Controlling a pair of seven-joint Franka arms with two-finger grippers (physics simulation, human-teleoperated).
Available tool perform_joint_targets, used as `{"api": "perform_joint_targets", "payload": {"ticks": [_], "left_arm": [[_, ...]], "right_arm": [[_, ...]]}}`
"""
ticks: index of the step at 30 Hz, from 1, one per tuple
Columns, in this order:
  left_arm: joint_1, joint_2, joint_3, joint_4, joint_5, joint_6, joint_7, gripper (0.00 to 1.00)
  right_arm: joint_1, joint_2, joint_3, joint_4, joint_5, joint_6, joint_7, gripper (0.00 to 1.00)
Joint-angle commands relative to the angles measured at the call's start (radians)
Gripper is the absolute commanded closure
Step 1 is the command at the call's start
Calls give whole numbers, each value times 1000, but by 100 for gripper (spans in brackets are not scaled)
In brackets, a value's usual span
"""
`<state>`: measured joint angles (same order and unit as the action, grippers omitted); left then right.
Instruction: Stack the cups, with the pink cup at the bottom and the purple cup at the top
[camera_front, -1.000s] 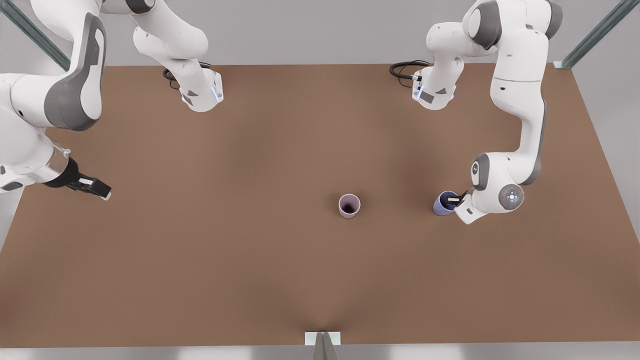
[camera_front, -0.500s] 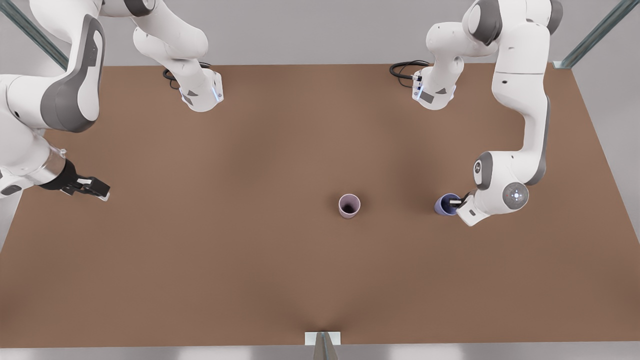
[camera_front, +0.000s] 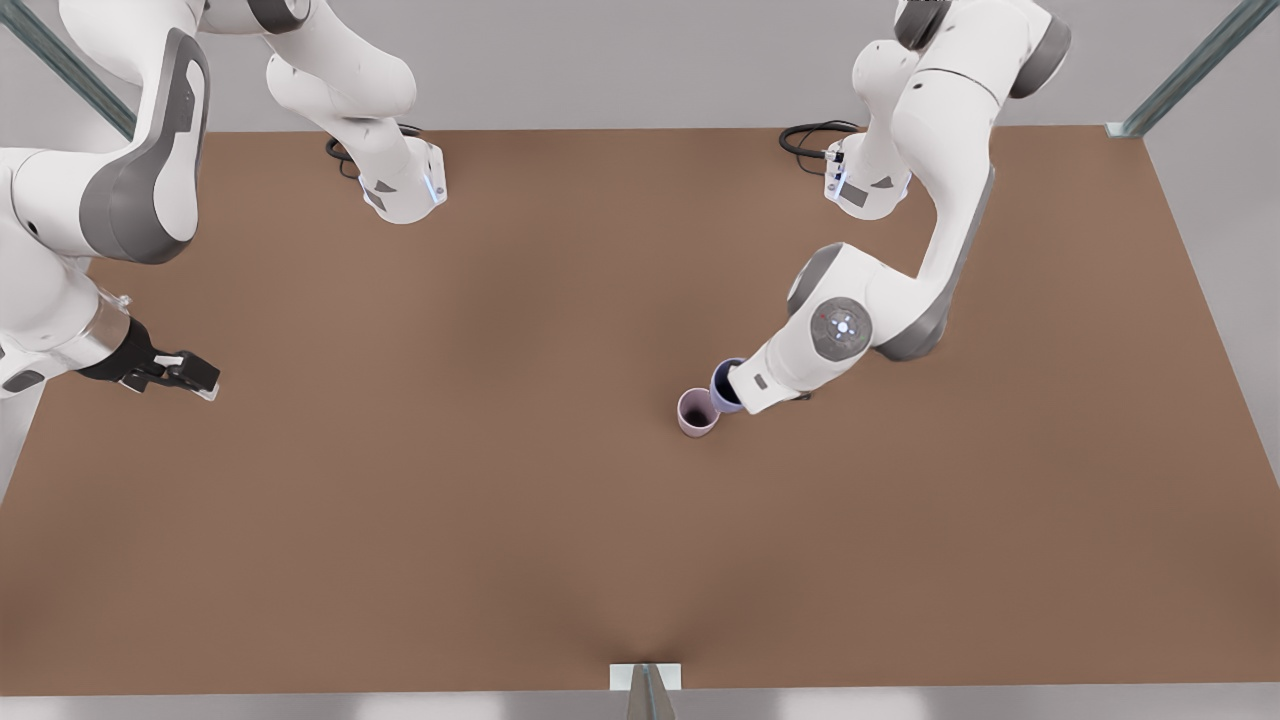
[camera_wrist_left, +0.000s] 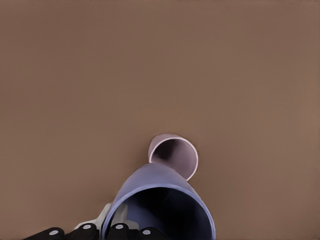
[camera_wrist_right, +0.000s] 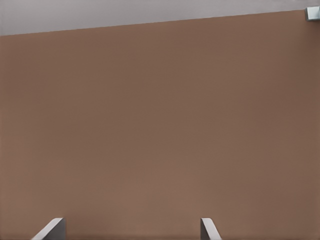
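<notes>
The pink cup (camera_front: 697, 411) stands upright on the brown table, a little to the front view's right of centre. The purple cup (camera_front: 724, 384) hangs just above and beside it, toward the front view's right, its rim overlapping the pink cup's edge. My left gripper (camera_front: 738, 390) is shut on the purple cup's wall. From the left wrist, the purple cup (camera_wrist_left: 160, 205) is close, held at its rim by the left gripper (camera_wrist_left: 117, 231), with the pink cup (camera_wrist_left: 175, 155) below and beyond it. My right gripper (camera_front: 195, 378) waits open at the front view's far left, its fingertips (camera_wrist_right: 52, 227) wide apart over bare table.
Both arm bases (camera_front: 405, 190) (camera_front: 865, 190) stand at the table's far edge, with a black cable (camera_front: 810, 135) by the one at the front view's right. A metal bracket (camera_front: 645, 677) sits at the middle of the near edge. The brown table (camera_front: 500, 500) stretches wide around the cups.
My left gripper has carried the purple cup from the front view's right over to the pink cup. The pink cup has not moved. The right gripper has barely shifted.
</notes>
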<state>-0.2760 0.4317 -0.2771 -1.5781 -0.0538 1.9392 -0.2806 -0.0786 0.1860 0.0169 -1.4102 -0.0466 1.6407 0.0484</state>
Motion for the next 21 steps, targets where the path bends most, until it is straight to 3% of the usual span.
{"api": "perform_joint_targets", "payload": {"ticks": [1, 21], "left_arm": [[-31, 25, -1, 35, -3, -14, -614, 79], [-55, 99, 6, 36, 20, 24, -641, 79]], "right_arm": [[0, 0, 0, 0, 1, -1, -38, 0], [0, 0, 0, 0, 1, 1, -38, 0]]}}
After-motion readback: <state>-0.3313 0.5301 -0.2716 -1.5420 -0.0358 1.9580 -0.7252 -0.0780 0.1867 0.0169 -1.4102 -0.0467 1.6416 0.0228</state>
